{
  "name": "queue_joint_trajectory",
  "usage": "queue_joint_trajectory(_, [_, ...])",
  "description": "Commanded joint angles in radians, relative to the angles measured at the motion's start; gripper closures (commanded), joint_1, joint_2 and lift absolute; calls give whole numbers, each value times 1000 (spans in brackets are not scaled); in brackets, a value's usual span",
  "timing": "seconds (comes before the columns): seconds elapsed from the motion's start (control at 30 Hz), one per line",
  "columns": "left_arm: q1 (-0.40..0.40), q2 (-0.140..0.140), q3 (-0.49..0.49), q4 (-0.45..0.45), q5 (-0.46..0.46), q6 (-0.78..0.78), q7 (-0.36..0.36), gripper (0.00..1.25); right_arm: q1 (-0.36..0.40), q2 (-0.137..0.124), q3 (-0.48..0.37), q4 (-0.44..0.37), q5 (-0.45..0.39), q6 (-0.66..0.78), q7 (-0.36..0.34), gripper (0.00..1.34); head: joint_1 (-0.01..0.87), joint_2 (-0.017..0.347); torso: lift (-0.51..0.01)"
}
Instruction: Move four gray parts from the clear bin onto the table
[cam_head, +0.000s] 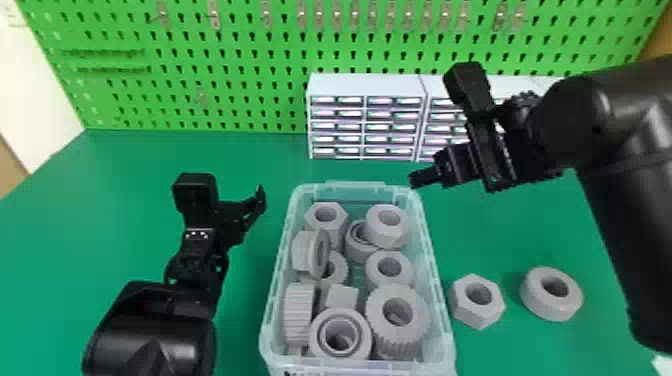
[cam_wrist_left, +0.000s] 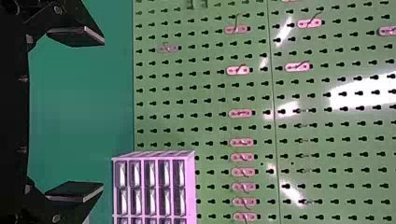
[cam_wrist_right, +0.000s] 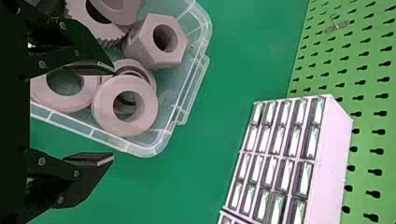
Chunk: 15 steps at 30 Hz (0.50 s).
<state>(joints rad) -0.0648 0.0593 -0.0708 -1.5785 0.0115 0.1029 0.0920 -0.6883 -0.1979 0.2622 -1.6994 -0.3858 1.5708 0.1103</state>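
Note:
In the head view, my right gripper (cam_head: 417, 180) is over the back right corner of the clear bin (cam_head: 437, 280). In the right wrist view, that gripper (cam_wrist_right: 112, 114) is open, nothing between its fingers, with a round gray ring (cam_wrist_right: 102, 105) close by in the bin. The bin holds several gray parts, among them a hexagonal nut (cam_head: 325, 227) and a ridged ring (cam_head: 380, 320). On the table right of the bin lie a gray hexagonal nut (cam_head: 466, 311) and a gray ring (cam_head: 537, 300). My left gripper (cam_head: 255, 200) is parked left of the bin; in the left wrist view this gripper (cam_wrist_left: 100, 114) is open.
White drawer cabinets (cam_head: 367, 90) stand behind the bin, against the green pegboard (cam_head: 235, 80). The green table (cam_head: 120, 190) extends around the bin on both sides. The right arm's dark links come in from the right, above the table.

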Motion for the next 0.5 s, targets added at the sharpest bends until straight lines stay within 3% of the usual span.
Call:
queue_joint_trajectory(0.0, [0, 2, -1, 0, -1, 0, 0, 180, -5, 3, 0, -20, -15, 1, 0, 588, 693, 72, -52])
queue_joint_trajectory(0.47, [0, 5, -1, 0, -1, 1, 0, 180, -37, 12, 46, -28, -82, 1, 0, 588, 693, 72, -52])
